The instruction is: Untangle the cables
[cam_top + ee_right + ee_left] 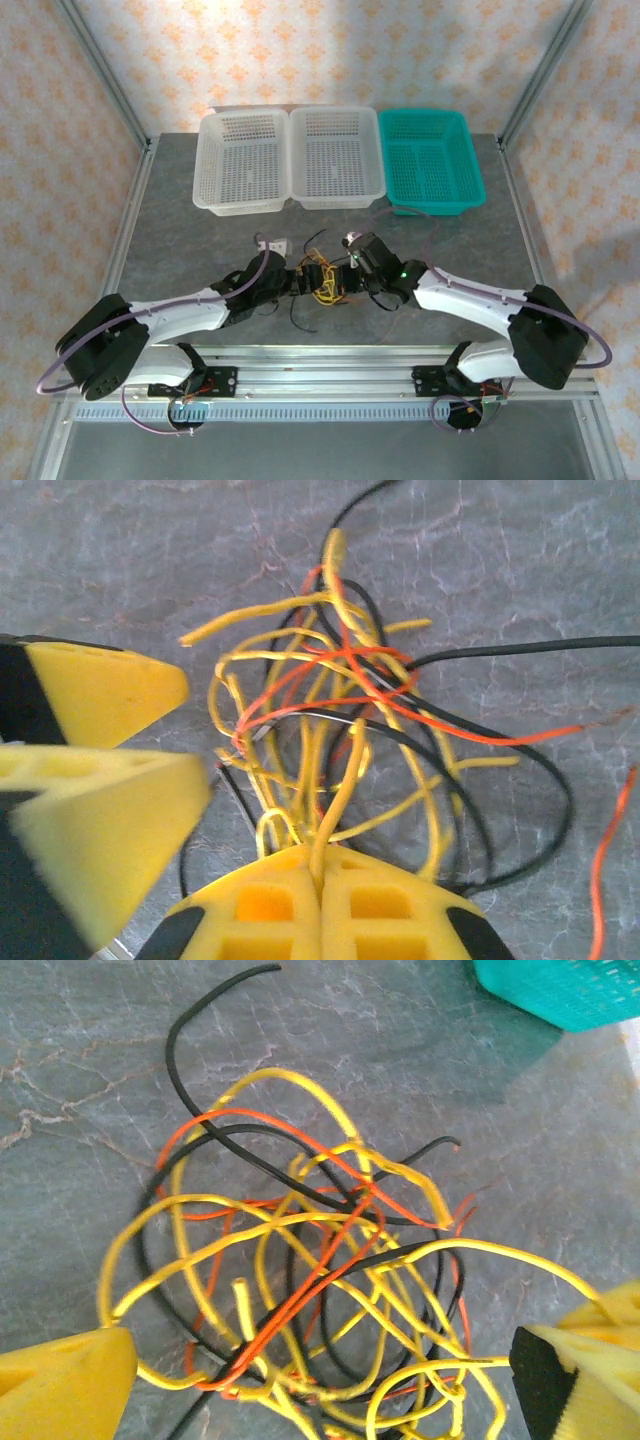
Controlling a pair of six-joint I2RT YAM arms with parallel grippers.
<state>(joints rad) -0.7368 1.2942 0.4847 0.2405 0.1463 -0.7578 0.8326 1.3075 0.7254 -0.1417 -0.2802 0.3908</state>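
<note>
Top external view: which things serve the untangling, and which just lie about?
In use: tangled cables; right tool, shut on a yellow strand; left tool, open.
Lying about: left white basket; middle white basket; teal basket.

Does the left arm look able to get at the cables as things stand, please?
Probably yes: the left arm's fingers stand open either side of the cables, nothing between. The right arm's fingers are shut on a yellow strand there.
</note>
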